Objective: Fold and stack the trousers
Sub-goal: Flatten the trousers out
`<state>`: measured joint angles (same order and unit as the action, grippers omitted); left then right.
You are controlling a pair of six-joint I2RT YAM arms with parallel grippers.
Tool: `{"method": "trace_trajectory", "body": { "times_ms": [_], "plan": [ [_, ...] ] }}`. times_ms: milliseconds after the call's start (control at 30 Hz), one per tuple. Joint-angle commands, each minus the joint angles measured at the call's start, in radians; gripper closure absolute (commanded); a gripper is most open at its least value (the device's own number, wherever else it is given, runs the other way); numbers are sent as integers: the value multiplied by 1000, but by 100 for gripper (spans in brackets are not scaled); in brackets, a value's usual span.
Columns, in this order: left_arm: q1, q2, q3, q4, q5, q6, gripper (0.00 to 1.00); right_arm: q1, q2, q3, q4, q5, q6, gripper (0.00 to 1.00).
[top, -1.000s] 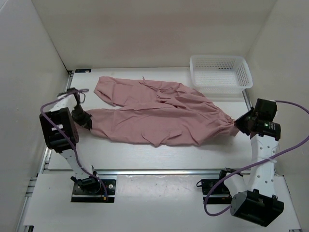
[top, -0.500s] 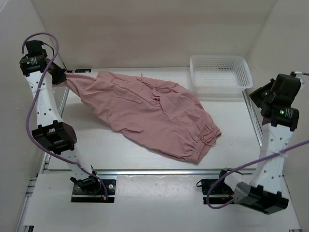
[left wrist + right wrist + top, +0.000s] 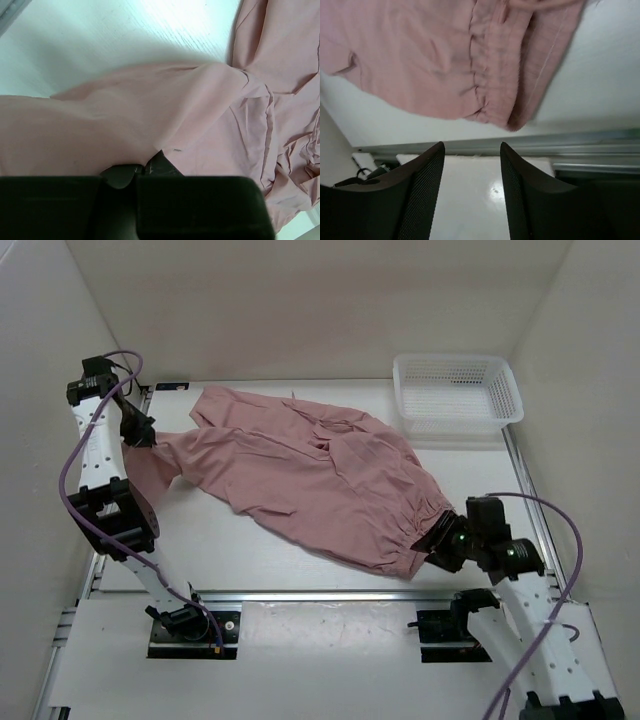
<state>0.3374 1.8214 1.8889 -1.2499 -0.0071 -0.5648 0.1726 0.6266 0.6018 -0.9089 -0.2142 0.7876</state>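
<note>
Left gripper (image 3: 139, 432): jaws clamped on trousers (image 3: 320, 480) leg end. Right gripper (image 3: 472, 147): jaws parted, empty, beside waistband (image 3: 492, 60).

No readable text, labels, brand marks, numbers or signs show up anywhere in any of the views.

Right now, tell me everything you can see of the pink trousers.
The trousers are dusty pink, thin and wrinkled cloth, lying spread slantwise on the white table. The gathered waist points to the near right corner, the legs to the far left. One leg's end is pinched in the shut left gripper. The open right gripper sits close by the waist, with nothing between its fingers. The cloth lies apart from the white basket.
</note>
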Motion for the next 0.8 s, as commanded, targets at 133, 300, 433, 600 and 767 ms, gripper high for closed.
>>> {"method": "trace_trajectory", "body": {
  "times_ms": [133,300,433,600,767],
  "plan": [
    [-20,-79,-27,41,2,17,90,235,-27,-125,24,67,334,41],
    [-20,-79,-36,41,2,26,90,340,166,-125,170,157,387,26],
    [-20,-79,-36,32,2,26,90,381,300,-77,246,231,406,23],
    [-20,-68,-14,32,2,36,90,390,433,-66,308,263,418,28],
    [-20,-50,-14,32,2,36,90,372,458,-42,286,374,428,94]
  ]
}}
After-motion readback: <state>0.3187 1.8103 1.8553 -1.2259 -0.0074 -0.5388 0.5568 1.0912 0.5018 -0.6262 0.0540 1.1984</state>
